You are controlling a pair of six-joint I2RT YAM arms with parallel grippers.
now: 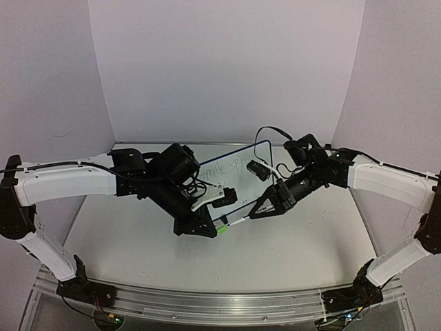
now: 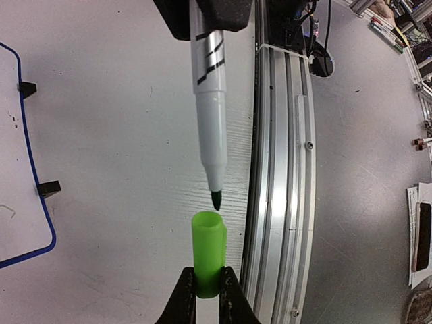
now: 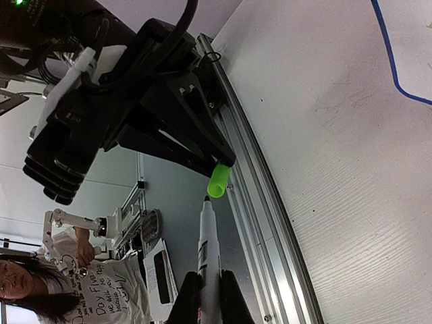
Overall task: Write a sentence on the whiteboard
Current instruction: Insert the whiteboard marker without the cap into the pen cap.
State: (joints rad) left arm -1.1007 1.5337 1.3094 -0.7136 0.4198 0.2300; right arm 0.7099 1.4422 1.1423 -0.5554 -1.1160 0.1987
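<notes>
The whiteboard (image 1: 242, 165) with its dark-blue frame lies at the back middle of the table, partly hidden by both arms. The green sentence (image 1: 222, 167) shows on it, only partly legible. My left gripper (image 2: 208, 291) is shut on the green marker cap (image 2: 208, 251), its open end facing the pen. My right gripper (image 3: 210, 291) is shut on the white marker pen (image 3: 208, 251); the pen's green tip (image 2: 217, 200) sits just short of the cap's mouth. In the top view the cap (image 1: 222, 229) and pen (image 1: 241, 221) meet in front of the board.
The whiteboard's corner (image 2: 27, 223) and two black feet (image 2: 48, 188) lie left in the left wrist view. The aluminium rail (image 2: 280, 169) runs along the table's near edge. Papers and markers (image 2: 422, 229) lie beyond the table. A person (image 3: 40, 287) stands off the table.
</notes>
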